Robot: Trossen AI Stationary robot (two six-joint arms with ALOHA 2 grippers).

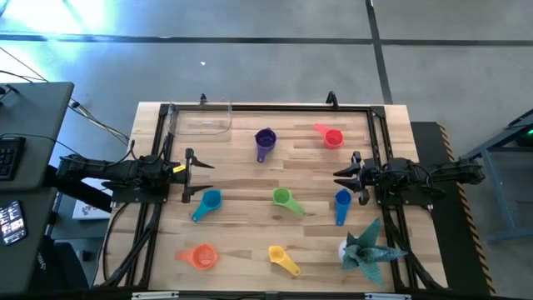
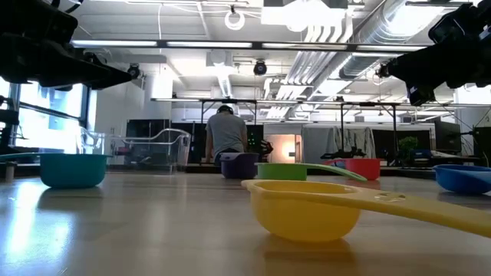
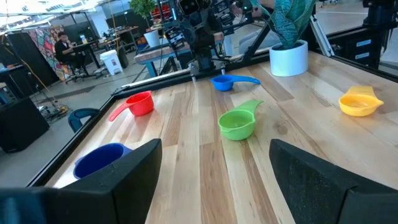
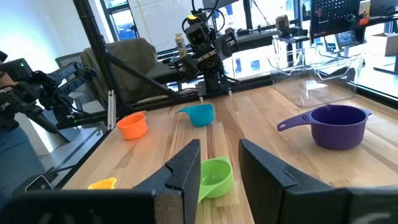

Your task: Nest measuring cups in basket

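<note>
Left end effector (image 1: 202, 172) wide open, empty, hovering at tabletop (image 1: 241, 250) edge; light blue cup (image 1: 208, 202) just beside, basket (image 1: 200, 120) farther off. Right end effector (image 1: 342, 176) parted, apparently empty; dark blue cup (image 1: 342, 201) nearest. Cups lie scattered, none nested: start pose.

Smooth grey concrete floor (image 1: 275, 50) all around the pale butcher-block wood tabletop (image 1: 250, 179) — big open workshop space. Exposed silver ducts (image 2: 337, 34) and long ceiling strip lights (image 2: 153, 44) overhead, bright tall windows (image 2: 46, 126) on one side, a person in a grey shirt (image 2: 226, 134) sitting at a far desk.
</note>
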